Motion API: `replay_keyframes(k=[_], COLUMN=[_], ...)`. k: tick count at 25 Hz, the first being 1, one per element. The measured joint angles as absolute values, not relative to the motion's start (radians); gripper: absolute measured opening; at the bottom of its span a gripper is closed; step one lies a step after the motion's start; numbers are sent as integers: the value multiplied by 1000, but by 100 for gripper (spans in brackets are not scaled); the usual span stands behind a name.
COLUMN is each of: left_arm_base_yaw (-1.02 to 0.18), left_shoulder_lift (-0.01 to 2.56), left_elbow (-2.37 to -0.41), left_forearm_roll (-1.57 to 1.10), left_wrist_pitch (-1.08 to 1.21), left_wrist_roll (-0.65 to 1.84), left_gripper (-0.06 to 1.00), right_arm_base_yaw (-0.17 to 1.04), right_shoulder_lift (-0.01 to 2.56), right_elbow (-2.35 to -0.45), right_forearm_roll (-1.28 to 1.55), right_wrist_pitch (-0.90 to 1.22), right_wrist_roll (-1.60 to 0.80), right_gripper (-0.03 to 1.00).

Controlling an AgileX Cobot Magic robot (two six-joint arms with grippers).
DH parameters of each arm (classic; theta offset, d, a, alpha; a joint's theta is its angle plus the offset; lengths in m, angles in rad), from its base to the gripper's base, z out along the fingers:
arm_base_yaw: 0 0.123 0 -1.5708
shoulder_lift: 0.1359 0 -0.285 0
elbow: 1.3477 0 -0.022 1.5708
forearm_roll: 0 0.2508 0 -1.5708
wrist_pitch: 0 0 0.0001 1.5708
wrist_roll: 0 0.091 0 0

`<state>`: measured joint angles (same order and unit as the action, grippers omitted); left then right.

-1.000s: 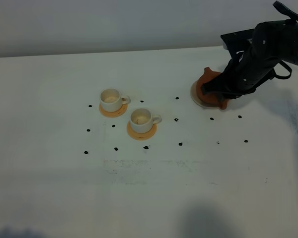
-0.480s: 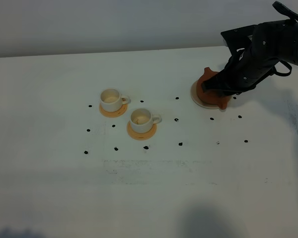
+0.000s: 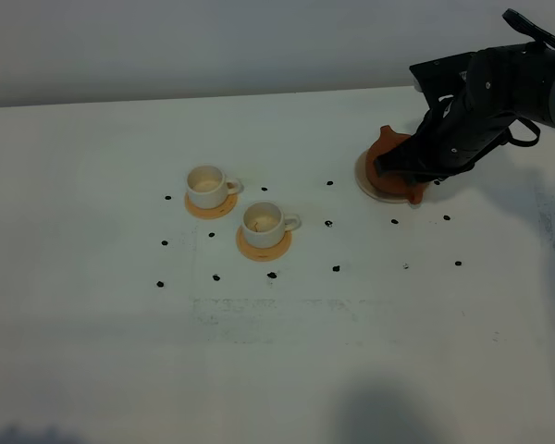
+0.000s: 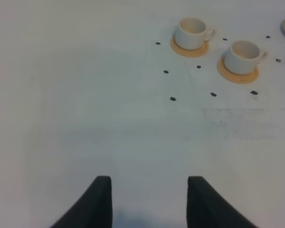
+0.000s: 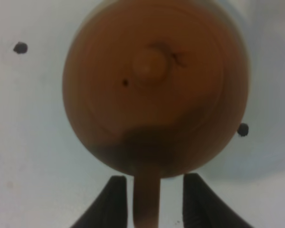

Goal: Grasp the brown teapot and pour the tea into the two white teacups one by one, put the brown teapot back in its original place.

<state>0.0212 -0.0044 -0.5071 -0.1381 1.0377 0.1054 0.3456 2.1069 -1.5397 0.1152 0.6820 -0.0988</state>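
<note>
Starting with the exterior high view: the brown teapot (image 3: 394,159) sits on its cream saucer (image 3: 362,178) at about 2 o'clock on the white table (image 3: 351,351). Its spout (image 3: 386,132) points to roughly 11 o'clock and its loop handle (image 3: 415,194) to roughly 5 o'clock. The right arm (image 3: 476,102) hangs over the pot and hides much of it, fingertips included. The far white teacup (image 3: 205,185) and near white teacup (image 3: 262,220) stand at about 9 o'clock from the pot, well apart from it, each on an orange coaster (image 3: 224,207). Neither shows dark tea, as far as this resolution allows. Black dot marks (image 3: 328,223) are scattered between them.

Left wrist view: the left gripper (image 4: 149,202) has its jaws spread with nothing between them. It is over bare table, well apart from both cups.

Right wrist view, blurred: the right gripper (image 5: 156,202) straddles the teapot's handle with its jaws spread. A strip of white shows between the handle and one finger. The other finger is just beside the handle; contact cannot be told. The lid knob (image 5: 149,66) lies beyond the handle, centred on the pot.

Judgement: the step in hand is the grasp, with pouring not begun. The next move calls for pressing the jaws onto the handle squarely, then a level lift. A thin handle may let the pot swing, and the lid looks unsecured.
</note>
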Motion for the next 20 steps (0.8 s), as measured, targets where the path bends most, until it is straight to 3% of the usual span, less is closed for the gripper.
replay_keyframes(k=[20], left_arm_base_yaw=[21], left_shoulder_lift=[-4], left_elbow=[-507], left_forearm_roll=[-138], left_wrist_pitch=[1038], left_wrist_roll=[105], left_gripper=[43], right_arm_base_yaw=[346], right_shoulder_lift=[2127], right_elbow=[-1540], right_forearm_roll=[109], right_wrist_pitch=[670], right_wrist_roll=[-102], right_gripper=[26])
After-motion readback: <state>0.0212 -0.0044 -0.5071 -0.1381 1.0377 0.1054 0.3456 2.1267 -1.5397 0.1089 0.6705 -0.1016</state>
